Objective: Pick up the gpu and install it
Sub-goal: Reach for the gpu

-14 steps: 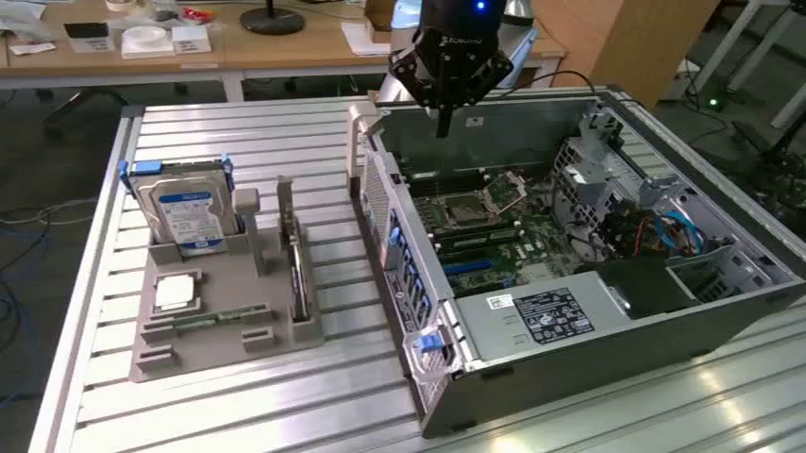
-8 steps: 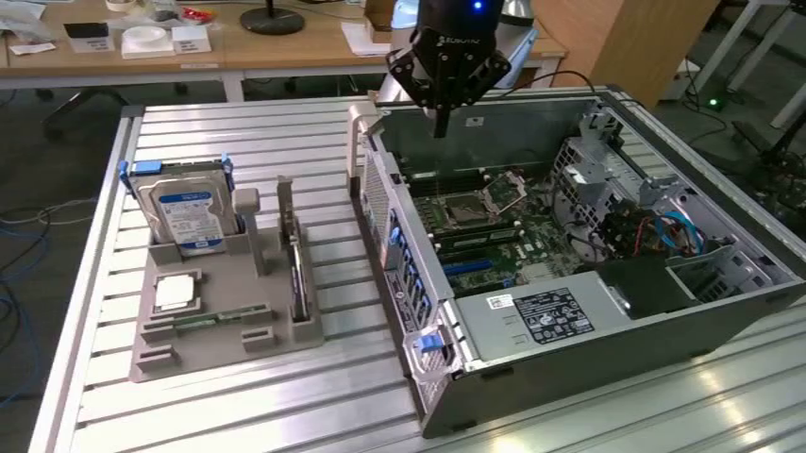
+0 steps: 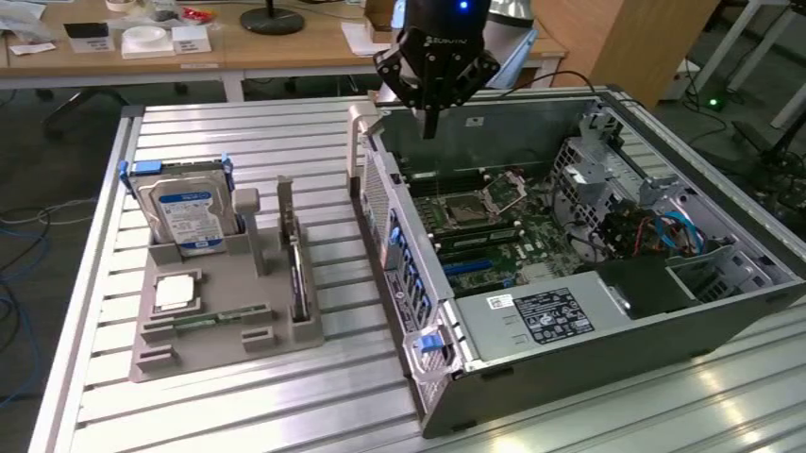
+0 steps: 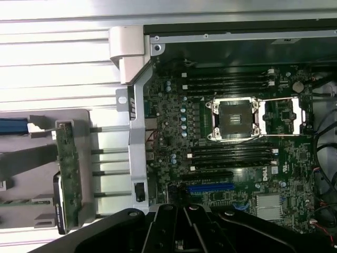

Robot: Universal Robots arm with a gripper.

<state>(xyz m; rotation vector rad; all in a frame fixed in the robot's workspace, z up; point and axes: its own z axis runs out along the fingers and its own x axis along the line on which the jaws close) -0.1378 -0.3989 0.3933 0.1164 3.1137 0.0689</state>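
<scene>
Hovering above the computer case [image 3: 605,354], the gripper [image 3: 429,127] had jaws clenched, empty. The gpu [image 3: 296,269] (probably light, stiff, fragile) stood in a holder [image 3: 214,351], likely best grasped by its top edge.

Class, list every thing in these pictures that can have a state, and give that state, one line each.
gripper: shut, empty, above the computer case.
gpu: standing on edge in the grey holder, not picked up.
hard drive: upright in the holder.
computer case: open side facing up.
CPU socket: lid swung open, looks empty.
</scene>
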